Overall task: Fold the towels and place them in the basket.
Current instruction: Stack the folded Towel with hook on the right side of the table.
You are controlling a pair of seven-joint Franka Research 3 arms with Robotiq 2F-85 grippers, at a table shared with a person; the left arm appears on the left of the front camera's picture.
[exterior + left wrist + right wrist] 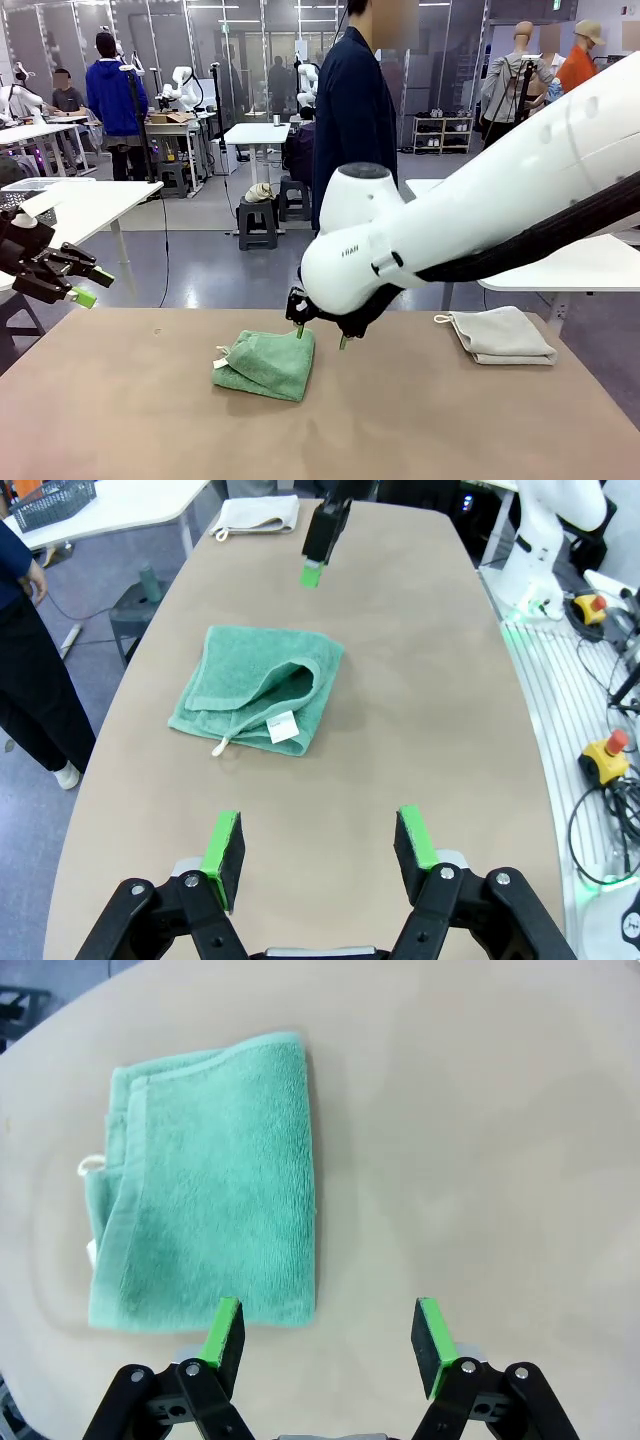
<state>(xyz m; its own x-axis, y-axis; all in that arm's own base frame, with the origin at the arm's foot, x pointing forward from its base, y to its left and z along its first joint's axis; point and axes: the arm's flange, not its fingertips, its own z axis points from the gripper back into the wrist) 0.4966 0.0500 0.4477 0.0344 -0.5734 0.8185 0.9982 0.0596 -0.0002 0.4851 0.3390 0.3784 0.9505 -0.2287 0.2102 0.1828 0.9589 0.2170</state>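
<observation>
Room: busy lab bkgd, white tables, other people at far benches; one person (352, 110) in dark top stands just past far edge of surface.
Surface: tan surface (130, 410) w/ rounded ends, carries both towels; nothing else on it in front view.
Right arm: big white arm (480, 210) comes in from pic right, crosses middle, wrist pointing down over surface centre.
Left arm: mostly off pic left, held above left end of surface, well apart from both towels.
Green towel: green towel (268, 363) lies near surface centre, loosely folded, layers uneven; small white label and loop at one edge, seen in left wrist view (258, 690). Flat on surface, not held.
Cream towel: cream towel (500, 334) folded, at right far side of surface, corner loop pointing left; well apart from green towel. In left wrist view it sits at far end (258, 514).
Right hand: right hand (322, 336) spread, pads down, just above right edge of green towel; in right wrist view (328, 1335) one pad is over towel's edge, other over bare surface. Pinching nothing; contact w/ towel can't tell.
Left hand: left hand (90, 285) spread, empty, green pads apart; in left wrist view (320, 848) aimed across surface toward green towel.
</observation>
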